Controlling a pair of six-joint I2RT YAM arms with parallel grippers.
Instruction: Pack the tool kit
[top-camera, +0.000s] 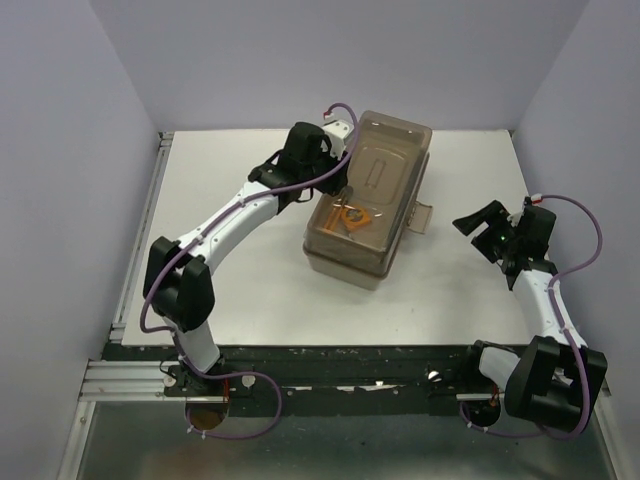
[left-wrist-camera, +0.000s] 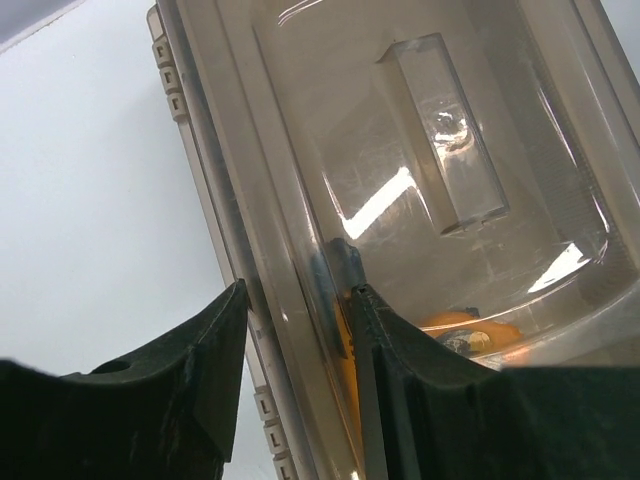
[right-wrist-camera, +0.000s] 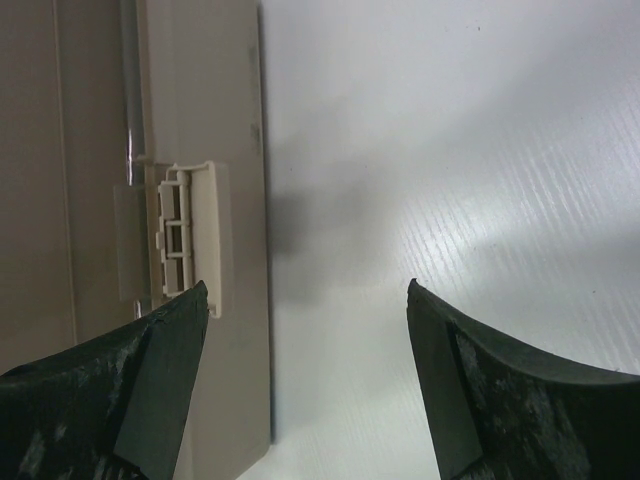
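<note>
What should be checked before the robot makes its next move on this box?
1. Lid down on the box: ok, it looks closed.
2. Tools inside: ok, orange ones show through the lid.
3. Latch fastened: not ok, it sticks out from the box's side.
4. Left gripper gripping the lid's edge: cannot tell; its fingers straddle the edge.
5. Right gripper free: ok, open, empty, short of the latch.
</note>
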